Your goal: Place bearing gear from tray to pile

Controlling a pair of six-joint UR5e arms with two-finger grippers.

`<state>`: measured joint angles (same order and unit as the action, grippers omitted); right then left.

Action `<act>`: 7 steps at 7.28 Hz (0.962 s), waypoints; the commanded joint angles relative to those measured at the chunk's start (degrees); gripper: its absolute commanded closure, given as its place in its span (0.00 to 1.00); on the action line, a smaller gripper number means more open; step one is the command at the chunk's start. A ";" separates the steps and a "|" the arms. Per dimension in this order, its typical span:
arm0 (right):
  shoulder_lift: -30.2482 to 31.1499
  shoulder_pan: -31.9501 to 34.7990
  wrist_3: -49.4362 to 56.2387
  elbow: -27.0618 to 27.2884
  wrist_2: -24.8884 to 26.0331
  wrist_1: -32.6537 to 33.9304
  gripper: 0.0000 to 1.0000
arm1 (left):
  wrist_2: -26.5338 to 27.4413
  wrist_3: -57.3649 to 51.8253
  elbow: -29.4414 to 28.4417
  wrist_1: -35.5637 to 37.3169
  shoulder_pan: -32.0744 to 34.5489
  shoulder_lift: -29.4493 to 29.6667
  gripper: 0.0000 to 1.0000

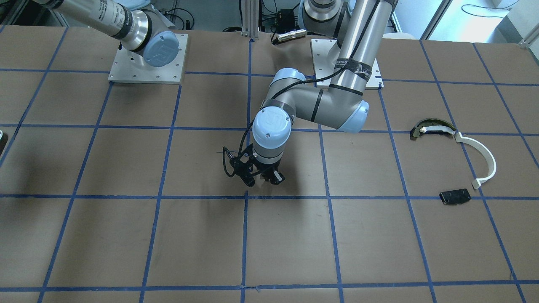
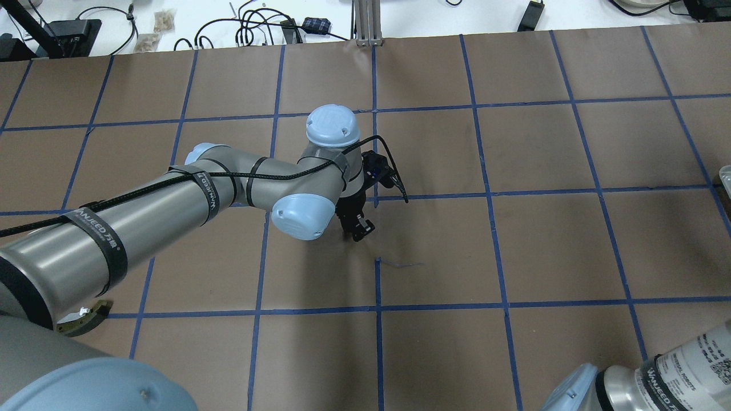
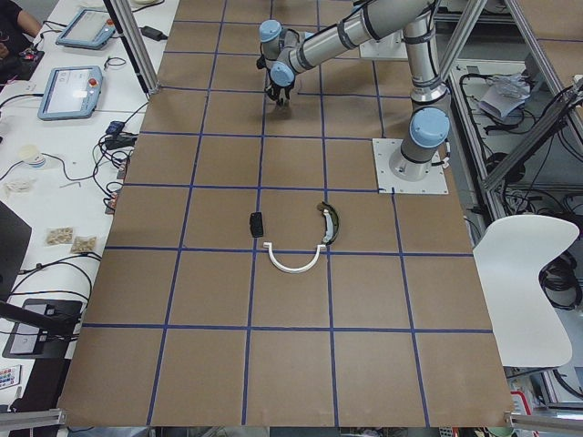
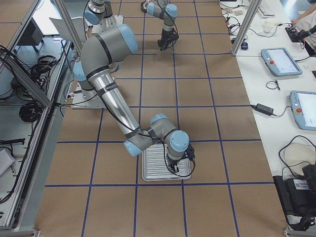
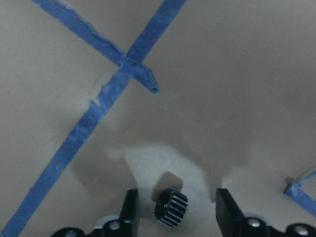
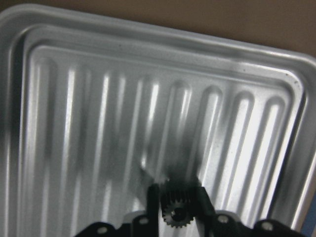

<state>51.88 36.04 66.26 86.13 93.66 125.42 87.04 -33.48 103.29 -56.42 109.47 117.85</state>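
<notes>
In the right wrist view my right gripper [image 6: 177, 196] is shut on a small black bearing gear [image 6: 175, 212], low over the ribbed silver tray [image 6: 89, 123]. The exterior right view shows this gripper [image 4: 178, 165] above the tray [image 4: 150, 175]. My left gripper [image 5: 176, 197] is open at mid-table, with a second small black gear [image 5: 171, 208] between its fingers and touching neither. This gripper also shows in the front view [image 1: 265, 179] and the overhead view [image 2: 360, 228]. The pile lies far from both grippers: a white arc [image 1: 480, 158], a dark curved piece [image 1: 429, 128] and a black plate [image 1: 454, 196].
The table is brown paper with a blue tape grid [image 1: 248, 195]. The arm base plates [image 1: 147, 63] stand at the robot's side. Tablets and cables [image 4: 281, 61] lie on the side bench. The tray's rim [image 2: 725, 174] shows at the overhead view's right edge.
</notes>
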 commanded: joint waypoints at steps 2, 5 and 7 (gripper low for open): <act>0.41 0.00 -0.34 -0.08 2.31 -0.61 1.00 | 0.23 -4.10 -0.89 0.16 0.04 -0.68 1.00; 4.61 6.63 -8.46 -0.70 1.43 -4.02 1.00 | 0.85 -1.96 -4.91 -5.76 -6.85 -4.28 1.00; 12.78 17.78 -27.74 -0.17 1.43 -14.54 1.00 | 4.44 -2.29 -8.79 -11.95 -21.08 -7.53 1.00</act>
<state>60.35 46.99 50.10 85.56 95.11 116.73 89.84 -35.80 96.76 -65.15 96.25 112.35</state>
